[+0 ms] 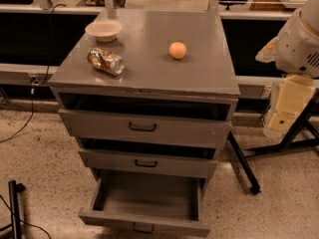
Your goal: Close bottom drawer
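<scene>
The grey metal cabinet (144, 78) has three drawers. The bottom drawer (147, 198) is pulled far out, showing its plain grey interior; its front panel with a small dark handle (143, 228) is at the lower edge of the camera view. My gripper (285, 108), cream-coloured and hanging below the white arm (299, 44), is at the right of the cabinet, level with the top drawer, well above and right of the bottom drawer and touching nothing.
The top drawer (143, 127) and middle drawer (146, 163) stand slightly open. On the cabinet top are a white bowl (103, 30), a crushed can (105, 61) and an orange (177, 50). A black stand leg (244, 163) crosses the floor at right. A dark post (15, 208) stands at lower left.
</scene>
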`<state>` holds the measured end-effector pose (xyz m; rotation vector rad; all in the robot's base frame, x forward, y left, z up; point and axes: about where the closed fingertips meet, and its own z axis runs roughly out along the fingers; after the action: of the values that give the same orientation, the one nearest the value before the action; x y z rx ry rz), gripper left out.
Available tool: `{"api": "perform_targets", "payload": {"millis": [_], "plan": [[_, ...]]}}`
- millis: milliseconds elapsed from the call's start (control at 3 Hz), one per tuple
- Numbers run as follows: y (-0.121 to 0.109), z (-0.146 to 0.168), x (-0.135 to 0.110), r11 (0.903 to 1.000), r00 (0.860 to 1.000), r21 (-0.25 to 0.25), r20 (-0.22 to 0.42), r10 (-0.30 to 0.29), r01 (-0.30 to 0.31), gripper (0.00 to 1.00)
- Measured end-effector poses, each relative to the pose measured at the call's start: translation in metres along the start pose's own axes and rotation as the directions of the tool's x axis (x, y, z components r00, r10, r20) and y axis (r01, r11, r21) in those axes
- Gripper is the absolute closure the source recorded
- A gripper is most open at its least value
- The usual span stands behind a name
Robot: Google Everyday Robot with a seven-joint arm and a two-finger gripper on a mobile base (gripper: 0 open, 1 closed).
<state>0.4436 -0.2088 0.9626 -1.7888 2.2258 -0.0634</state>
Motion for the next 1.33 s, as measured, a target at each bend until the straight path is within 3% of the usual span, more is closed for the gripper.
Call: {"api": "perform_targets", "payload": {"millis": [333, 667, 1000, 1333], "plan": [[0.013, 0.062, -0.023, 0.9901, 0.993, -0.107, 0.092, -0.081, 0.090, 0.00], [0.039, 0.111, -0.044, 0.9790, 0.965, -0.125, 0.227, -0.130, 0.161, 0.00], [0.031, 0.120, -0.054, 0.9849, 0.955, -0.065, 0.263, -0.138, 0.160, 0.00], [0.046, 0.163, -0.088, 0.9838, 0.942, -0.088, 0.313, -0.122, 0.156, 0.00]]}}
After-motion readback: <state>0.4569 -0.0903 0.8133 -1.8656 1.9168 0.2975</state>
